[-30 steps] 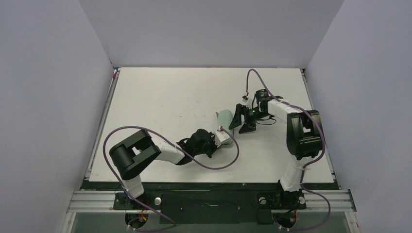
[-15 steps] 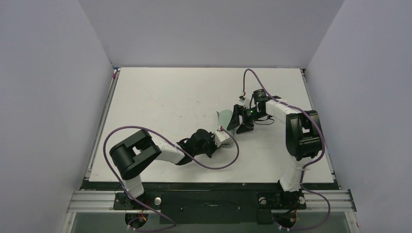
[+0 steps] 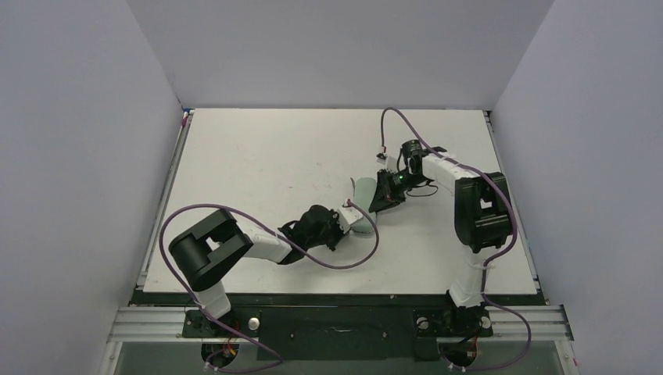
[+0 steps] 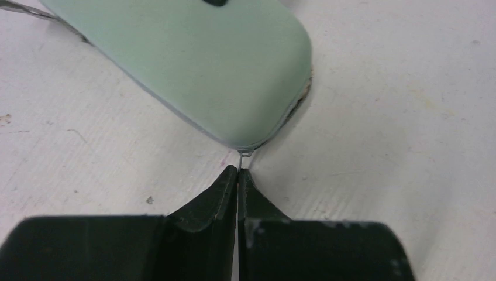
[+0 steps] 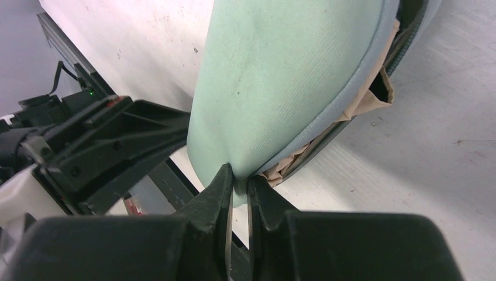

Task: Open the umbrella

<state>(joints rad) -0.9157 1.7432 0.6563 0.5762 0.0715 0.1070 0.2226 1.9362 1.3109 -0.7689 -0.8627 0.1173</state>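
Mint-green fabric is filling both wrist views, and the umbrella (image 4: 193, 64), bundled in its pouch, is running off the top edge of each. From above it is lying on the white table (image 3: 266, 156) between the two claws, which are covering only parts of it. The left gripper (image 4: 238, 175) is squeezing its fingers flat together at the pouch's rounded end, gripping the umbrella by a thin pull (image 4: 244, 153) that is too fine to make out clearly. The right gripper (image 5: 237, 178) is pinching the edge of the pouch at the other end, where a crumple of tan fabric (image 5: 327, 132) is peeking from the gaping seam. A second ago the right claw was standing spread beside that end; now it is sitting closed.
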